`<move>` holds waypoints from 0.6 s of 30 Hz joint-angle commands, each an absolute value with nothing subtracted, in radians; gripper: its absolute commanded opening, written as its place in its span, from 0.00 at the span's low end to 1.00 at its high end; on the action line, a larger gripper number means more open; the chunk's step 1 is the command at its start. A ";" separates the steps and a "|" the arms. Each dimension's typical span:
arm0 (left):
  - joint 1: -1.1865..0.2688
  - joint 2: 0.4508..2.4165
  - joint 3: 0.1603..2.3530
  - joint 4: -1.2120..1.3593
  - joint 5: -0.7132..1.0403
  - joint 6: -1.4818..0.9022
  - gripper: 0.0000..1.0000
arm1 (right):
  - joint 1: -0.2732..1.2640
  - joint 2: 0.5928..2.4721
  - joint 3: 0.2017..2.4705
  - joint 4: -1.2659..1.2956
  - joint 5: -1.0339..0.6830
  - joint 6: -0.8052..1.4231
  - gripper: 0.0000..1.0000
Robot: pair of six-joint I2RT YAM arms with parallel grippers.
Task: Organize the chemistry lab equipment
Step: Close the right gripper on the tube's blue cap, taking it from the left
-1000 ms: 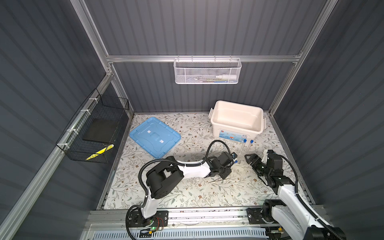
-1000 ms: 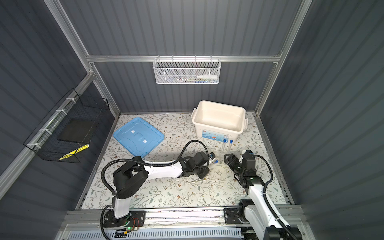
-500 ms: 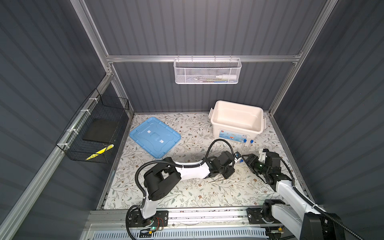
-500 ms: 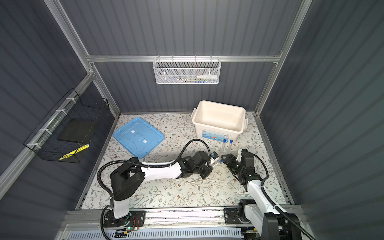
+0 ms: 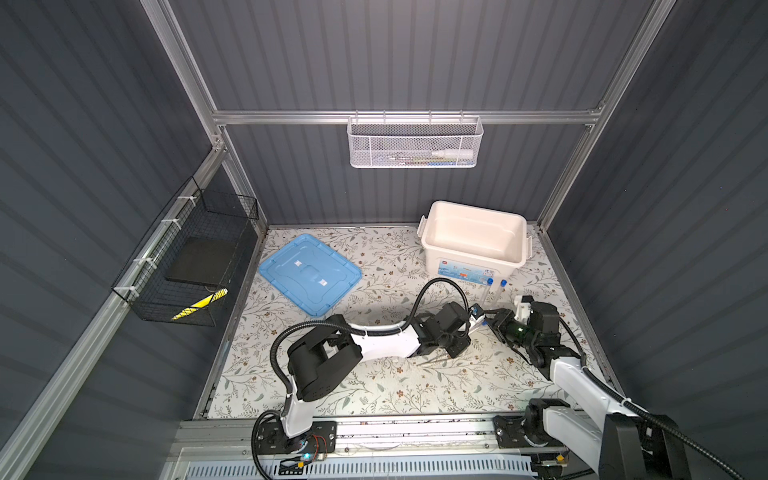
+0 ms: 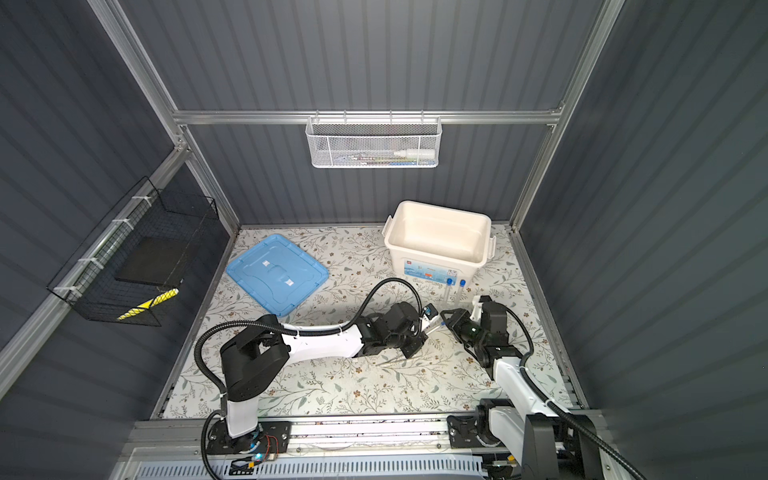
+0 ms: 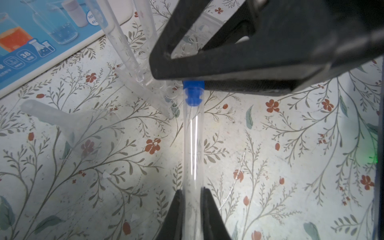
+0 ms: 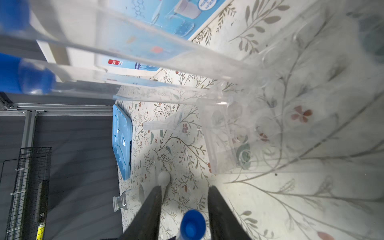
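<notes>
The tube (image 7: pixel 192 145) is held over the counter (image 7: pixel 270 166), its clear end clenched in the left pincer (image 7: pixel 191 194). Its blue cap (image 8: pixel 192 225) sits between the fingers of the right pincer (image 8: pixel 185 189), which are parted, with a gap showing on one side. The rack (image 7: pixel 145 83) just beside holds two more tubes (image 5: pixel 487 291). The box (image 5: pixel 469 272) stands behind.

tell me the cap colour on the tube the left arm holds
Blue; the cap of the tube shows best in the left wrist view.

Lid (image 5: pixel 309 272) left of box (image 5: pixel 471 261), rack (image 7: pixel 145 87) before box holding two tubes (image 5: pixel 487 293), third tube (image 7: pixel 193 145) nearer, tweezers (image 5: pixel 432 362) nearest.
</notes>
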State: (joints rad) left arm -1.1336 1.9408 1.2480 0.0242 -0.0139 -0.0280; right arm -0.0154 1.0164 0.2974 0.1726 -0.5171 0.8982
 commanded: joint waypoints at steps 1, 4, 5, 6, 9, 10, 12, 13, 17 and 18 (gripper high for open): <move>-1.143 1.911 1.233 0.040 0.000 -0.007 0.14 | -0.020 1.014 0.282 0.189 -0.546 0.893 0.35; -1.143 1.915 1.235 0.042 0.000 -0.005 0.14 | -0.019 1.017 0.285 0.190 -0.555 0.891 0.32; -1.144 1.916 1.237 0.041 0.000 -0.005 0.14 | -0.020 1.017 0.285 0.190 -0.555 0.890 0.30; -1.144 1.918 1.239 0.041 0.000 -0.005 0.14 | -0.020 1.015 0.285 0.189 -0.556 0.890 0.29; -1.143 1.923 1.243 0.040 0.000 -0.005 0.14 | -0.019 1.012 0.283 0.189 -0.557 0.889 0.26; -1.143 1.924 1.245 0.040 0.000 -0.005 0.14 | -0.020 1.012 0.282 0.187 -0.557 0.888 0.24; -1.142 1.929 1.247 0.037 0.000 -0.005 0.14 | -0.020 1.009 0.282 0.184 -0.555 0.886 0.21; -1.143 1.930 1.249 0.036 0.000 -0.005 0.14 | -0.020 1.006 0.282 0.183 -0.554 0.884 0.19; -1.143 1.930 1.248 0.035 0.000 -0.006 0.15 | -0.020 0.989 0.281 0.171 -0.540 0.877 0.17; -1.143 1.930 1.249 0.035 -0.001 -0.006 0.15 | -0.020 0.984 0.282 0.169 -0.536 0.876 0.16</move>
State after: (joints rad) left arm -1.1336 1.9408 1.2480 0.0360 -0.0139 -0.0254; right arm -0.0193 1.0031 0.2882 0.1707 -0.5343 0.8928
